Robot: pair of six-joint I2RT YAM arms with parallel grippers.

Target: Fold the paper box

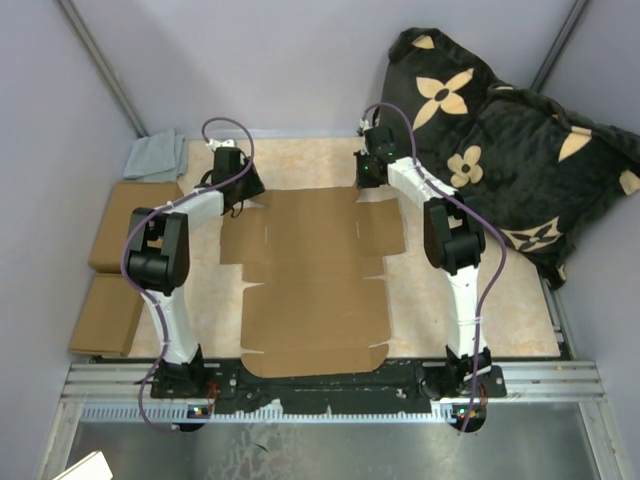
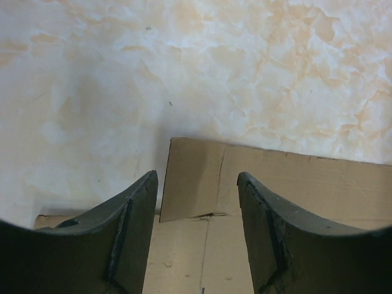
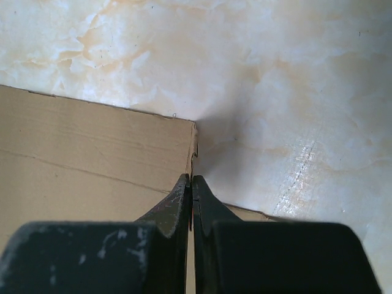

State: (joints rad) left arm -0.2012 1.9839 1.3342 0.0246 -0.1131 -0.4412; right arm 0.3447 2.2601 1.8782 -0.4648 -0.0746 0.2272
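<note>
The paper box [image 1: 315, 290] lies flat on the worktop [image 1: 310, 160] between the arms; the left pincer [image 2: 197, 176], jaws apart, straddles its far-left flap [image 2: 191, 159], likely to raise it, while the right pincer [image 3: 191, 179], pressed together, noses the far-right corner

Top camera overhead, facing down; wrist cameras close, facing down; all share paper box [image 1: 315, 280].
</note>
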